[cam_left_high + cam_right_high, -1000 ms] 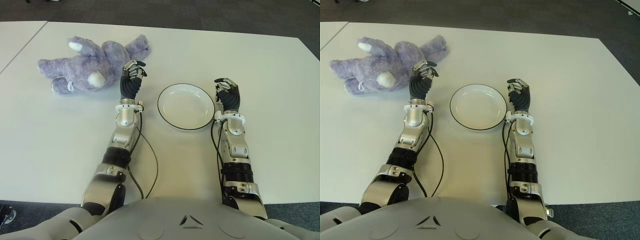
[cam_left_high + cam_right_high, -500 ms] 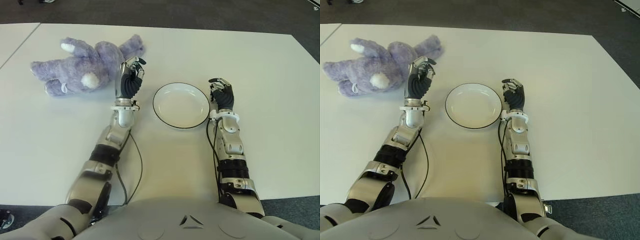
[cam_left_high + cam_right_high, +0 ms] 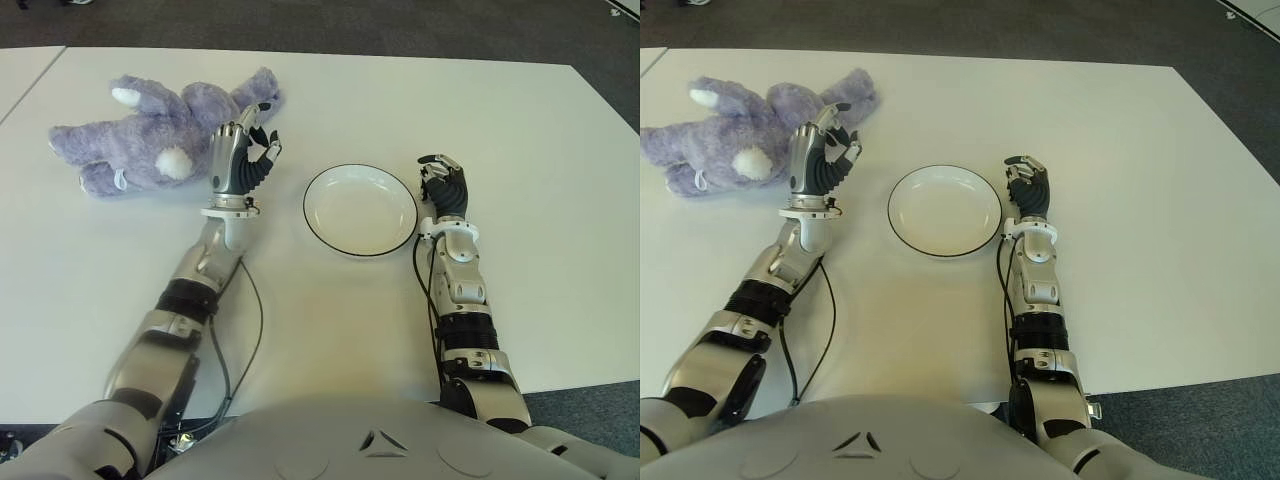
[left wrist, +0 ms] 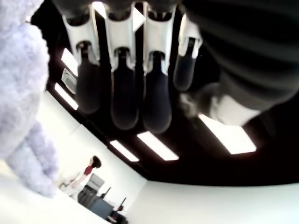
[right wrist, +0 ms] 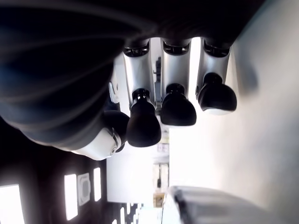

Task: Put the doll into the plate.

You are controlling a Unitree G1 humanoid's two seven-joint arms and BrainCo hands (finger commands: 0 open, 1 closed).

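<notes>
The doll [image 3: 160, 135] is a purple plush rabbit lying on its side at the far left of the white table [image 3: 530, 150]. To its right stands the white, black-rimmed plate [image 3: 360, 210], with nothing in it. My left hand [image 3: 250, 140] is raised upright just beside the doll's right end, between doll and plate. Its fingers [image 4: 124, 93] are partly open and hold nothing, and purple fur [image 4: 18, 93] shows close beside them in the left wrist view. My right hand [image 3: 443, 180] shows just right of the plate, with its fingers [image 5: 177, 109] curled on nothing.
A black cable [image 3: 255, 320] trails on the table along my left forearm. The table's far edge meets dark floor [image 3: 400, 30]. A second white table [image 3: 20, 70] adjoins at the far left. Bare tabletop lies right of my right arm.
My left hand has shifted left toward the doll, with its fingers uncurling. The right hand stays beside the plate. Doll and plate lie as before.
</notes>
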